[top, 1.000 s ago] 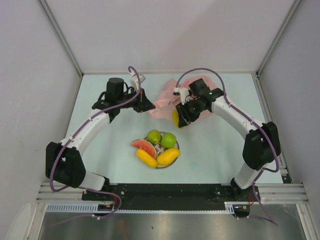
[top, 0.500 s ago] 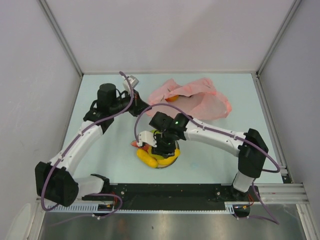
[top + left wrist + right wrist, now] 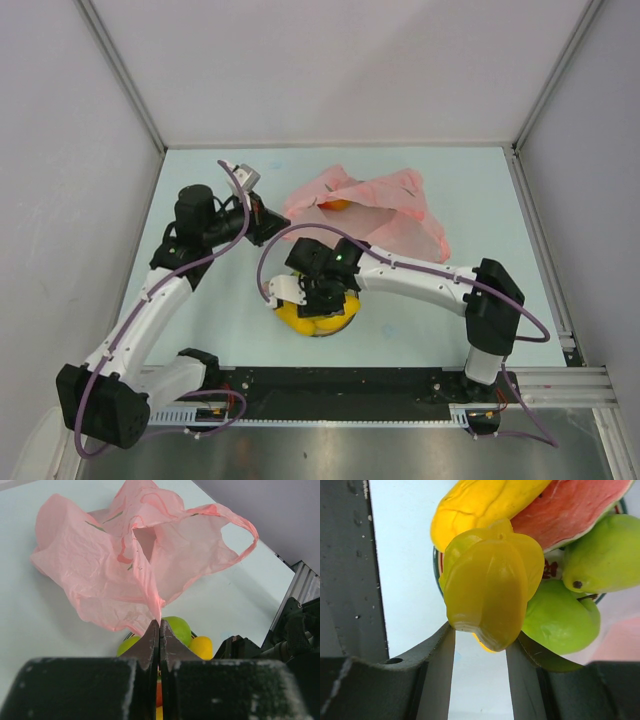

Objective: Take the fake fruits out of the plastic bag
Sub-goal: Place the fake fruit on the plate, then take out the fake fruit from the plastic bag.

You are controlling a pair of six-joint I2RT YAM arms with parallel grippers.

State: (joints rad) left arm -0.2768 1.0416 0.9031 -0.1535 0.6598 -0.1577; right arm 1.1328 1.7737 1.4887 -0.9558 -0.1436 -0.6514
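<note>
Top external view: a smooth pale-green surface (image 3: pixel 400 335) is boxed by matte grey-white walls (image 3: pixel 330 70). Beyond the plate (image 3: pixel 436 565) lies the plastic bag (image 3: pixel 390 210), thin, crinkled and translucent pink, with an orange fruit (image 3: pixel 336 205) in its mouth. The left fingers (image 3: pixel 149 647) are pinched tight on a twisted fold of it. The right fingers (image 3: pixel 437 670) clamp a glossy, ridged yellow fruit (image 3: pixel 490 590) just above the plate's green fruits (image 3: pixel 560 620) and watermelon slice (image 3: pixel 570 510).

Pose: left arm (image 3: pixel 150 300) stretched forward — left tool (image 3: pixel 159 626) pinched fully closed; right arm (image 3: pixel 410 272) folded across to centre, right tool (image 3: pixel 480 639) down, jaws half-spread, gripping.
</note>
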